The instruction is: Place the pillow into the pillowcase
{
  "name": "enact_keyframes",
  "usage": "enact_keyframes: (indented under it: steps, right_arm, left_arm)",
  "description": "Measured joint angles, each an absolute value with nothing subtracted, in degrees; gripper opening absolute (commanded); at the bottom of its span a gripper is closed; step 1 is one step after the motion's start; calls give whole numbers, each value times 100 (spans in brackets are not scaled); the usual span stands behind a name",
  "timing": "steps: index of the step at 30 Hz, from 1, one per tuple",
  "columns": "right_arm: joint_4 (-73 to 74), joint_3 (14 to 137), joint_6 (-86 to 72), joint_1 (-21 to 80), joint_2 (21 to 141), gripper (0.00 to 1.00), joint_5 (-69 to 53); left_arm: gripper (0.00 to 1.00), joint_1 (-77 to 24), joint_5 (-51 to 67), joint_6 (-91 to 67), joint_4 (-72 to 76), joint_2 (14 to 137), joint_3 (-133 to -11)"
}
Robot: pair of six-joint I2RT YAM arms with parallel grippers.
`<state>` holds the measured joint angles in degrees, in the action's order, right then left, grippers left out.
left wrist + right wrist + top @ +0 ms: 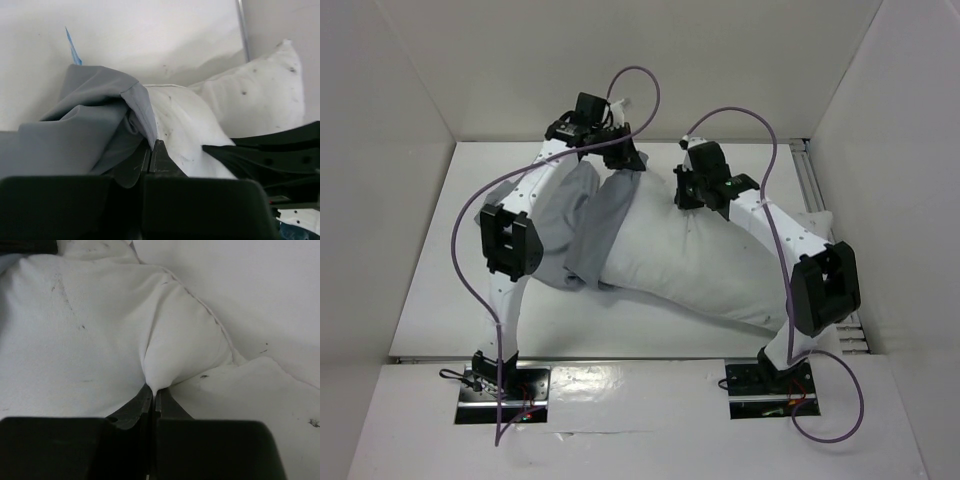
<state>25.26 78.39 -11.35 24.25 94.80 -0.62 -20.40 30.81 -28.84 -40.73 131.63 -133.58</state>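
Grey cloth on the left, white bulk on the right: the pillowcase [570,215] lay limp and wrinkled on the left part of the table [440,300], far end bunched up by the left arm; it appeared to cover only the left end of the pillow [700,275]; the rest of the pillow was bare, running across the middle toward the right arm's base.

Left claw [152,145]: jaws pressed together, pinching the pillowcase hem just where grey met white; couldn't tell whether it had one layer or both.

Right claw [152,390]: jaws pressed together on a small pucker of the pillow's cover, beside a seam line; only fabric in the pinch, no filling.

Handling, my read:
- pillow looked plump, soft and probably light; it would squash and sag rather than slide as one piece; a shallow pinch pulls the cover while the stuffing lags — a corner or the seam looked like the better hold, since the cloth is doubled there;
- pillowcase was thin and floppy, with no stiffness to keep its mouth open; best held at the hem, top layer only, and lifted clear of the table; catching both layers would close the mouth;
- cloth on cloth would likely drag — short feeds beat one long shove; a thin pinch may slip out under load.
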Motion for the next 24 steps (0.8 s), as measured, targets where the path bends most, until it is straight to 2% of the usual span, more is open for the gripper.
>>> enact_keyframes:
  steps: [4,5,7,8,9,10,12,16,20,21,22,24]
  right_arm:
    - [2351,7695,-1194,2661,9255,0,73]
    - [2309,7649,-1216,2709,9212,0,102]
    - [2316,7642,-1238,2764,9179,0,156]
    - [2316,7642,-1256,2786,9174,0,185]
    - [2314,7642,-1269,2805,9174,0,196]
    - [2316,7640,-1284,2836,9174,0,198]
    - [2320,7636,-1299,2910,9174,0,242]
    - [2272,7526,-1332,2954,9096,0,292]
    - [2228,7448,-1385,2967,8984,0,309]
    - [2226,7448,-1391,2974,8962,0,309]
    - [2226,7443,-1396,2987,8941,0,309]
    - [2185,7395,-1396,3013,8899,0,311]
  left_arm:
    - [0,-2060,3170,-2860,-4088,12796,-13305]
    - [7,-2075,3175,-2851,-4095,12755,-13305]
    - [39,-2130,3181,-2823,-4123,12711,-13299]
    - [51,-2163,3186,-2812,-4123,12698,-13273]
    - [59,-2196,3186,-2803,-4112,12689,-13246]
    - [62,-2231,3179,-2823,-4104,12674,-13211]
    - [62,-2287,3135,-2853,-4104,12652,-13146]
    - [50,-2331,2845,-2845,-4071,12617,-13017]
    - [19,-2342,2504,-2860,-4066,12617,-12984]
    - [5,-2346,2438,-2849,-4056,12617,-12984]
    - [0,-2357,2368,-2836,-4040,12617,-12984]
    - [0,-2383,2318,-2849,-3968,12619,-12984]
